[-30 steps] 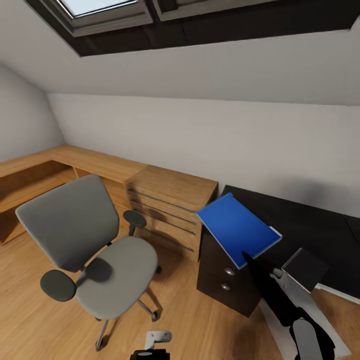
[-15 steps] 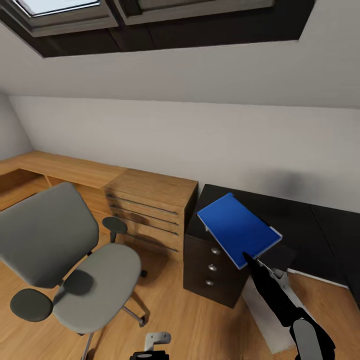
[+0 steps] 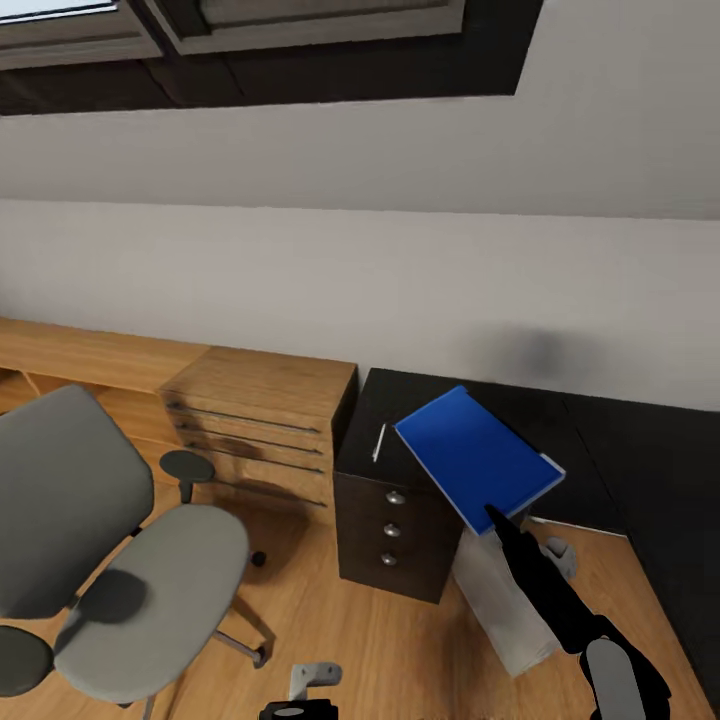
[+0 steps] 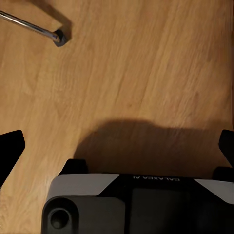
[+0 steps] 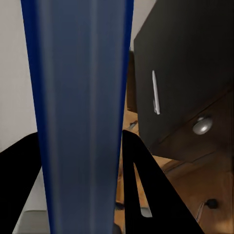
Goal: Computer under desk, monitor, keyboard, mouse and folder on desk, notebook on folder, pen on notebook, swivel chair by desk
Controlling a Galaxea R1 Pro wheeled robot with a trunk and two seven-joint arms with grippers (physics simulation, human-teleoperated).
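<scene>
1. The right gripper (image 3: 492, 512) pinches the near edge of the blue folder (image 3: 477, 458) and holds it in the air, above the dark three-drawer cabinet (image 3: 390, 525) and the black worktop (image 3: 640, 460).
2. In the right wrist view the folder (image 5: 80, 112) stands edge-on between the two black fingers (image 5: 141, 180), which press on it from both sides.
3. A thin white pen (image 3: 380, 441) lies on the cabinet top, at about 9 o'clock from the folder and apart from it.
4. The grey swivel chair (image 3: 120, 540) stands on the wood floor (image 3: 340, 620), at about 8 o'clock from the cabinet, well apart from the worktop.
5. A light grey computer (image 3: 500, 600) stands on the floor just beside the cabinet, under the held folder.
6. The left gripper (image 4: 117, 146) is spread wide over the bare floor; a chrome chair leg (image 4: 34, 27) shows near it.
</scene>
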